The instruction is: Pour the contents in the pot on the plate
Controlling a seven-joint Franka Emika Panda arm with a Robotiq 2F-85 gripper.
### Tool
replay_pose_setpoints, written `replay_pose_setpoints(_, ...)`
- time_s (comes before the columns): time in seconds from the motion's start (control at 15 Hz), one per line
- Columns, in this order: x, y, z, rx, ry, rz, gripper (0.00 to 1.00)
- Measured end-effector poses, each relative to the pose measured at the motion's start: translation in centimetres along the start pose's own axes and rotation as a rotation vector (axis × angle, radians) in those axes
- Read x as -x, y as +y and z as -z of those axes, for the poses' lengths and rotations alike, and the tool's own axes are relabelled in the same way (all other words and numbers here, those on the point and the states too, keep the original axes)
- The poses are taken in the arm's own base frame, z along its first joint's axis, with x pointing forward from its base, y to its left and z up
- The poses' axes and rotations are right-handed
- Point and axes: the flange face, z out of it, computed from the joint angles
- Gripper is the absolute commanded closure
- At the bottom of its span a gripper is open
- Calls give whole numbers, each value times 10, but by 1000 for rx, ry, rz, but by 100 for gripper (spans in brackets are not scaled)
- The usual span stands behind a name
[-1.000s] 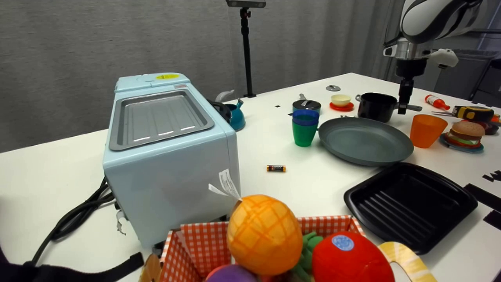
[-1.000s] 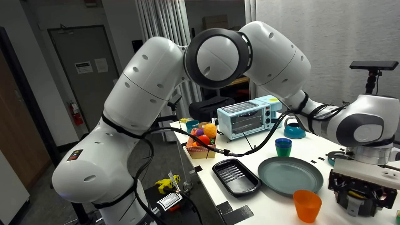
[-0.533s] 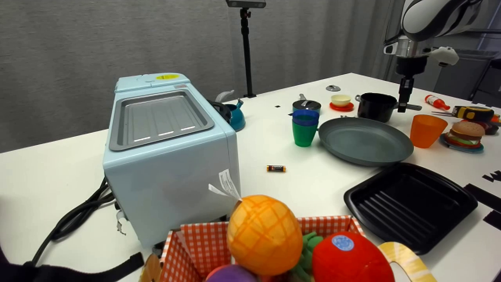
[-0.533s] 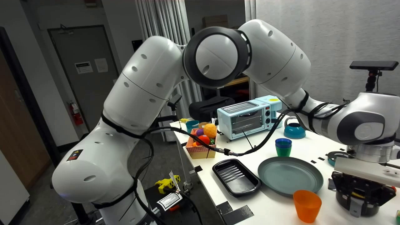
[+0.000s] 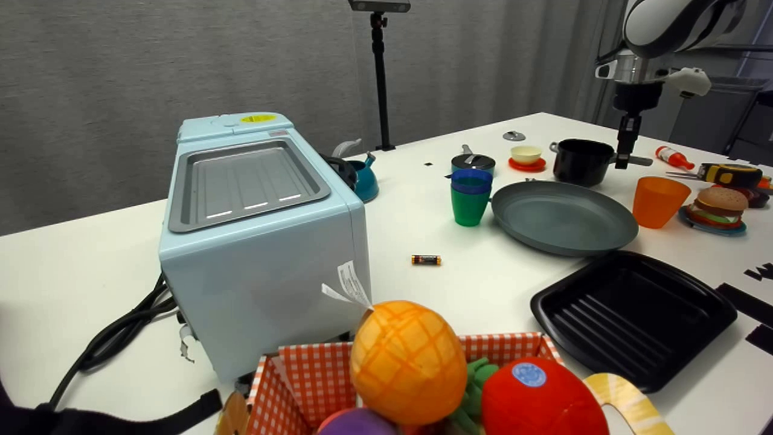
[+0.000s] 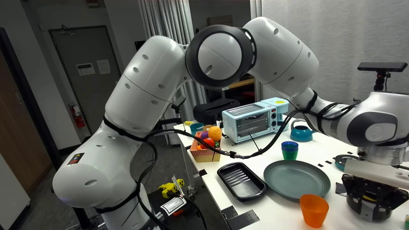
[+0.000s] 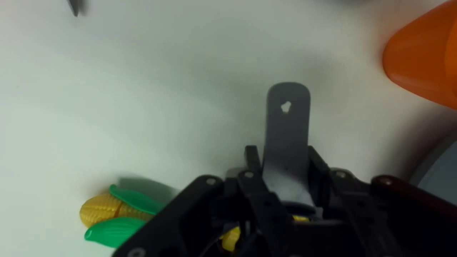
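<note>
Where the white tabletop point(image 5: 416, 211) narrows toward its far corner in an exterior view, a small, round, glossy black pot point(image 5: 578, 166) is held upright or nearly so, between that corner and a large, round, dark grey shallow plate point(image 5: 564, 211). The black gripper point(image 7: 284, 153) has its jaws clenched on the pot's flat grey handle point(image 7: 288, 132), one to each side, and the wrist view shows the handle's rounded end, pierced by a hole, jutting out past them. Whether the pot's base touches the tabletop I cannot tell. Inside the pot, mostly hidden by the gripper, yellow pieces point(image 7: 231, 238) show in the wrist view. On the tabletop near the handle lies a yellow-and-green toy corn cob point(image 7: 101, 210).

Just beside the plate stands a tapered orange plastic cup point(image 6: 314, 210). Between the plate and the tabletop's black-taped edge lies a black, rectangular, ridged grill pan point(image 6: 241, 182). Near a corner of the tabletop, in an exterior view, sit a red-and-white checked basket point(image 6: 200, 152) of toy produce point(image 6: 214, 133) and, just beside it, a boxy light blue toaster oven point(image 6: 255, 121).
</note>
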Motion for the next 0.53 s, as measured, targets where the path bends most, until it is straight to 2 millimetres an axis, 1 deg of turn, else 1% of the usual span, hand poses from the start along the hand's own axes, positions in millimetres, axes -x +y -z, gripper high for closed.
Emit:
replay_pose_setpoints(0.13,1,4,15,11,18,-6,91)
replay_pose_setpoints(0.33,0,4,47,35,55,-3,91)
replay_pose_setpoints(0.53,-3,-7,77,54,90,30,91)
